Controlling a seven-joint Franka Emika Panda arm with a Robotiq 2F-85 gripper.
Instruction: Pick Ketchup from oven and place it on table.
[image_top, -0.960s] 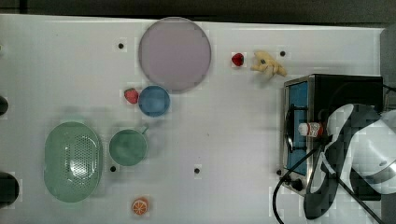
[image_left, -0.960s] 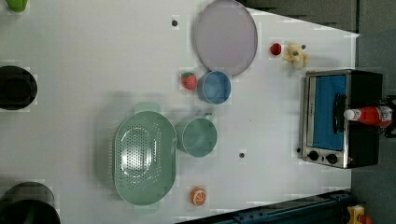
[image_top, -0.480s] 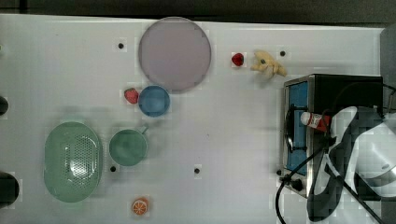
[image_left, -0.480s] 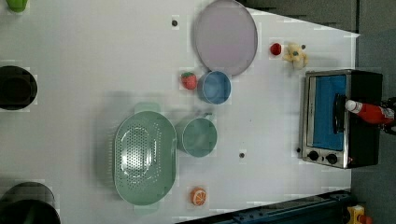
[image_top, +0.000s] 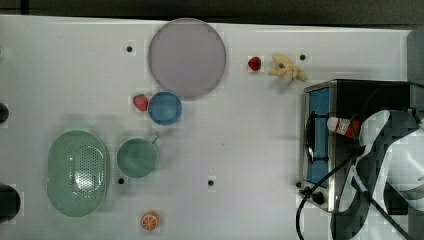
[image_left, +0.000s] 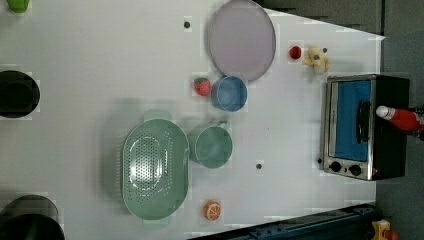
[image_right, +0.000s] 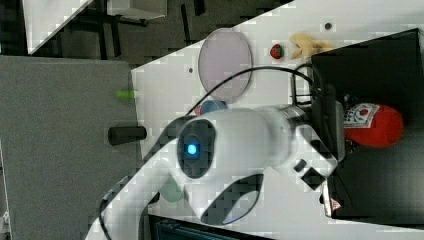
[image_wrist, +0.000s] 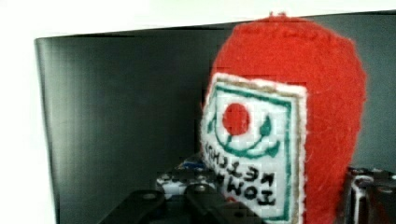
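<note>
The ketchup (image_top: 341, 125), a red bottle with a white cap and a white label, lies on the black top of the oven (image_top: 372, 94), cap toward the blue glass door. My gripper (image_right: 348, 126) is shut on the ketchup (image_right: 376, 125) around its labelled middle. In the wrist view the ketchup (image_wrist: 289, 116) sits between my dark fingers (image_wrist: 196, 198), with the oven top behind it. The left view shows the ketchup (image_left: 403, 119) slightly tilted on the oven (image_left: 391, 150). The white table (image_top: 250, 150) spreads to the top view's left of the oven.
On the table are a lilac plate (image_top: 186, 57), a blue bowl (image_top: 164, 107), two strawberries (image_top: 141, 102) (image_top: 254, 63), a green cup (image_top: 137, 157), a green colander (image_top: 78, 172), an orange slice (image_top: 149, 220) and a yellow toy (image_top: 286, 68). A black cable (image_top: 320, 186) loops by the oven's knobs.
My fingers have closed in on the ketchup. The bottle has shifted a little toward the top view's right and upper side and now lies slightly tilted.
</note>
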